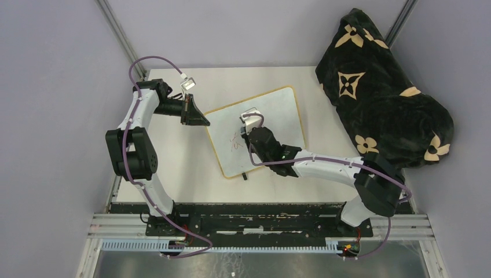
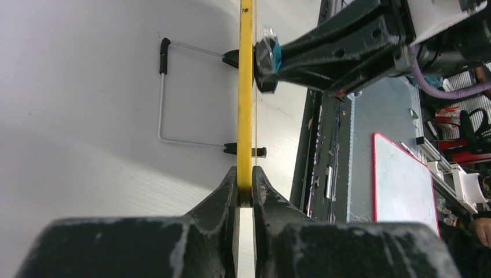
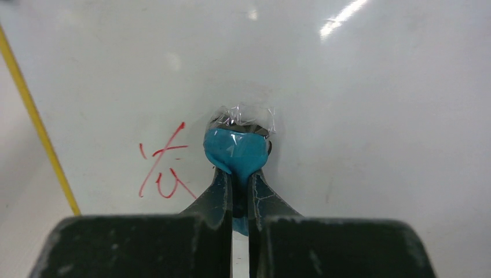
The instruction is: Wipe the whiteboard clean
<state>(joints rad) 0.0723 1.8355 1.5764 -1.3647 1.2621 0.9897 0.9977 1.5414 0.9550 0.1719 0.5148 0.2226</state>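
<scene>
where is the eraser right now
In the right wrist view the blue eraser is pinched in the right hand, against the whiteboard just right of the red writing.

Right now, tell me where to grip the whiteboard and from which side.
Grip the yellow frame at the left edge of the whiteboard, coming from the left: the thin rim fits between jaws, clear of the red writing and eraser.

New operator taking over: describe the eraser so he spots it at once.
Find the whiteboard, the yellow-framed white board mid-table. At its face the right pincer is shut on the eraser, a small blue block with clear wrap, beside the red writing. Nothing else on the board is blue.
</scene>
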